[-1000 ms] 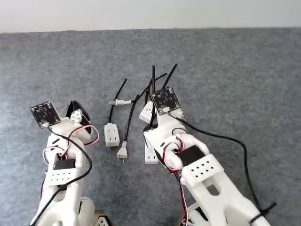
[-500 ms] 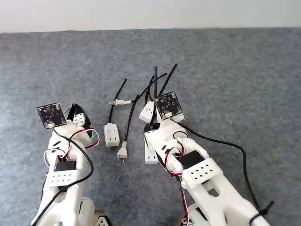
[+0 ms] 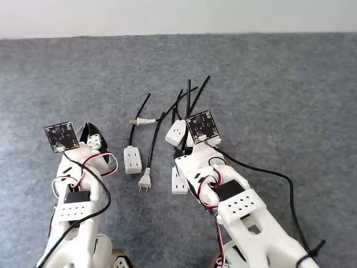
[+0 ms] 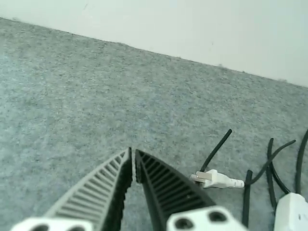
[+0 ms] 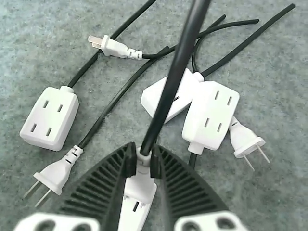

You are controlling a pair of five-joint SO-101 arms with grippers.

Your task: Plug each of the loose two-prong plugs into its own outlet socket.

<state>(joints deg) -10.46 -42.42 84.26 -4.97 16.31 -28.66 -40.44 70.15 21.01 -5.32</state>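
The right claw (image 5: 141, 154) was clenched on the white neck of a black cord (image 5: 178, 62), with a narrow socket (image 5: 137, 199) lying just beneath its fingertips on the grey carpet (image 5: 38, 38). Just ahead of that claw a tilted socket (image 5: 166, 98) and a square socket (image 5: 210, 115) lay touching, with a loose plug (image 5: 245, 140) beside the square one. Off to its other side sat a lone socket (image 5: 49, 118), with a near plug (image 5: 57, 175) just beside it and a far plug (image 5: 113, 45) beyond. The left claw (image 4: 133, 154) was clenched on nothing, with the far plug off to its right. Any lettering on the sockets was too small to read.
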